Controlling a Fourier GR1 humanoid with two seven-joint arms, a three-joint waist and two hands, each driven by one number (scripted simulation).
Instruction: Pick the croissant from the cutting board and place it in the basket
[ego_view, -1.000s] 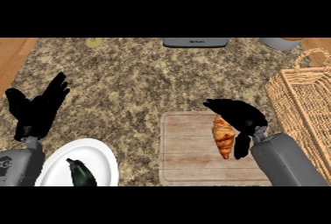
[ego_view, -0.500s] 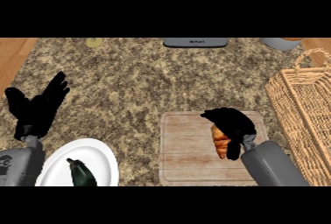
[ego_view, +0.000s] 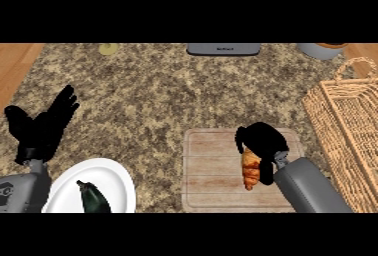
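The croissant (ego_view: 250, 170) lies on the board (ego_view: 210, 172), not yet lifted; the right hand (ego_view: 262, 140) curls over its far end, seemingly grasping it. Carrying it to the basket (ego_view: 347, 130) remains. The left hand (ego_view: 40, 127) rests released at left

The right hand (ego_view: 261, 141) sits right of the frame's centre, fingers and thumb curled downward into a closed bunch. Its grey forearm (ego_view: 308, 189) rises from the lower right edge, slanting up and to the left. The left hand (ego_view: 43, 127) rests at the left edge, open, fingers straight and pointing toward the upper right, thumb spread. Its forearm (ego_view: 18, 192) shows in the lower left corner.
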